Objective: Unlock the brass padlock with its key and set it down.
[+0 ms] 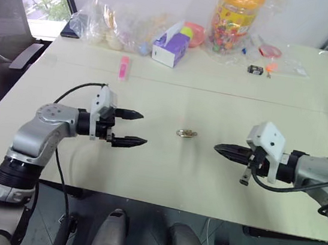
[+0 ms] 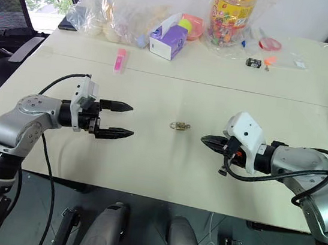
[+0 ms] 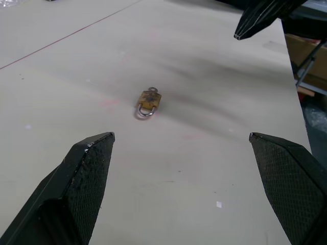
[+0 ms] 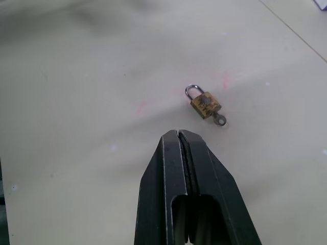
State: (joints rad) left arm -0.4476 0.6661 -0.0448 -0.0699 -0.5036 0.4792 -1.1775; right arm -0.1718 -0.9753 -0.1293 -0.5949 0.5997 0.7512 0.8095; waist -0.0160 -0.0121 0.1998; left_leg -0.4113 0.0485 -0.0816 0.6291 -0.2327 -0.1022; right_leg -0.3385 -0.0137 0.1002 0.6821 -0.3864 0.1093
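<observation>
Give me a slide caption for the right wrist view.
Shut right gripper aimed at the brass padlock, key inserted, lying on the table.

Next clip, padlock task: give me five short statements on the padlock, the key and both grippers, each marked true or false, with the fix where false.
1. The brass padlock lies on the table between the two grippers. True.
2. The left gripper is shut on the padlock. False: its fingers stand wide open, clear of the padlock.
3. The right gripper is shut and holds nothing. True.
4. The key lies far from the padlock, near the candy jar. False: its round head sticks out at the bottom end of the padlock's body.
5. The padlock stands upright on the table. False: it lies flat.
</observation>
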